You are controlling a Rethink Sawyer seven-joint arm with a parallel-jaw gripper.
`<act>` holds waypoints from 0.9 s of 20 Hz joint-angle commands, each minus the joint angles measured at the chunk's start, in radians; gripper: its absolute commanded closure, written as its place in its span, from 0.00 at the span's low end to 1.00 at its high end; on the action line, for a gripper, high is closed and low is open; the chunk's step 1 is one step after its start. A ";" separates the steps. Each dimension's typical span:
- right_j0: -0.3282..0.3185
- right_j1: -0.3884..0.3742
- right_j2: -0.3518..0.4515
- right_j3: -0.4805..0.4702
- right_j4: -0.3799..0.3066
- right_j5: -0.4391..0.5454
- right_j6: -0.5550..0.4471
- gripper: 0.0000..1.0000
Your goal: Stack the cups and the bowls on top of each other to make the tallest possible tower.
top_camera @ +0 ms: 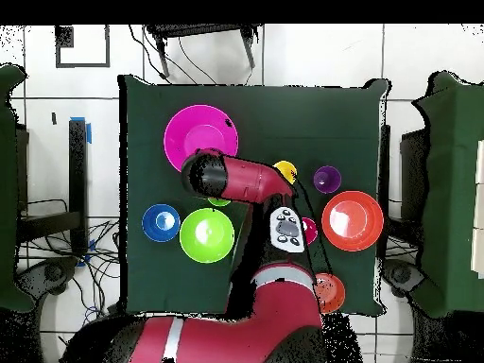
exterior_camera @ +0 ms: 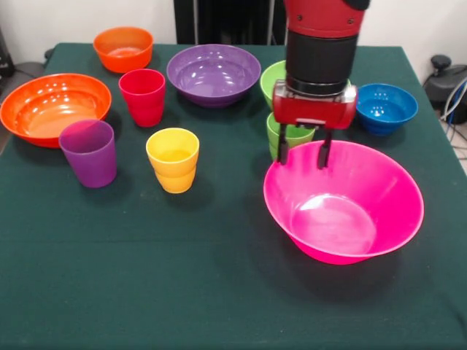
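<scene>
Item, my gripper [exterior_camera: 303, 154]: two dark fingers fully open, straddling the far rim of the large pink bowl [exterior_camera: 350, 208]; they do not pinch it.

Item, pink bowl: upright, right side of the table [exterior_camera: 146, 277], nearest of all.

Item, green cup [exterior_camera: 281, 137]: just behind my fingers, partly hidden by me; green bowl [exterior_camera: 270, 79] beyond it.

Item, blue bowl [exterior_camera: 385, 108]: far right.

Item, purple bowl [exterior_camera: 213, 74]: far centre.

Item, left: large orange bowl [exterior_camera: 52, 108], small orange bowl [exterior_camera: 123, 48], red cup [exterior_camera: 142, 96], purple cup [exterior_camera: 89, 152], yellow cup [exterior_camera: 173, 159]. All stand apart; nothing stacked.
</scene>
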 commanded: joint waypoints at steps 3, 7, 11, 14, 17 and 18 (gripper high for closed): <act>-0.062 0.013 0.118 -0.010 -0.013 -0.044 0.087 0.00; -0.068 0.010 0.124 -0.009 -0.020 -0.039 0.081 0.00; -0.112 0.082 0.168 -0.043 -0.046 -0.083 0.039 0.00; -0.128 0.114 0.183 -0.049 -0.062 -0.107 0.029 0.00; -0.136 0.131 0.194 -0.048 -0.072 -0.127 0.030 0.00; -0.137 0.134 0.195 -0.047 -0.073 -0.132 0.032 0.00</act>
